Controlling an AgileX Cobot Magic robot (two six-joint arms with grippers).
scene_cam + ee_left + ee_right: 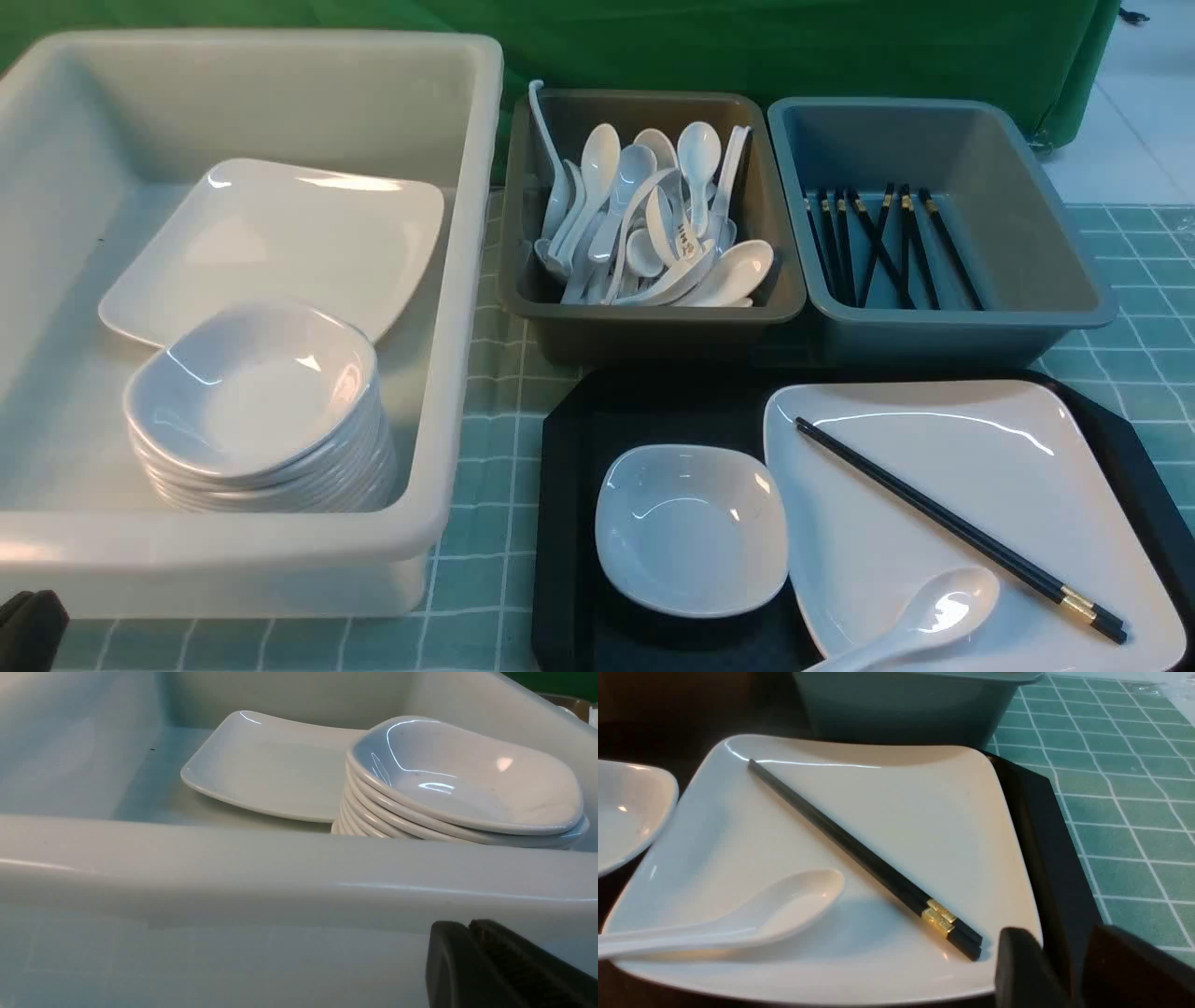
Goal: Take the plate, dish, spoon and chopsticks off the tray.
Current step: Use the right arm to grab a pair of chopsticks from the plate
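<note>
The black tray (pixel 569 439) lies at the front right. On it stand the small white dish (pixel 691 527) and, to its right, the large square plate (pixel 934 467). The black chopsticks (pixel 952 527) lie diagonally across the plate, and the white spoon (pixel 924 611) rests at its near edge. My right gripper (pixel 1059 938) is open and empty, hovering by the plate's (pixel 924 826) corner beside the chopsticks' (pixel 840 840) gold-banded ends; the front view does not show it. My left gripper (pixel 467 926) is shut and empty, low in front of the white tub's near wall.
The big white tub (pixel 467 280) at the left holds a square plate (pixel 280 243) and a stack of dishes (pixel 257 401). Behind the tray stand a grey bin (pixel 653 322) of spoons and a blue-grey bin (pixel 952 322) of chopsticks. A green checked cloth covers the table.
</note>
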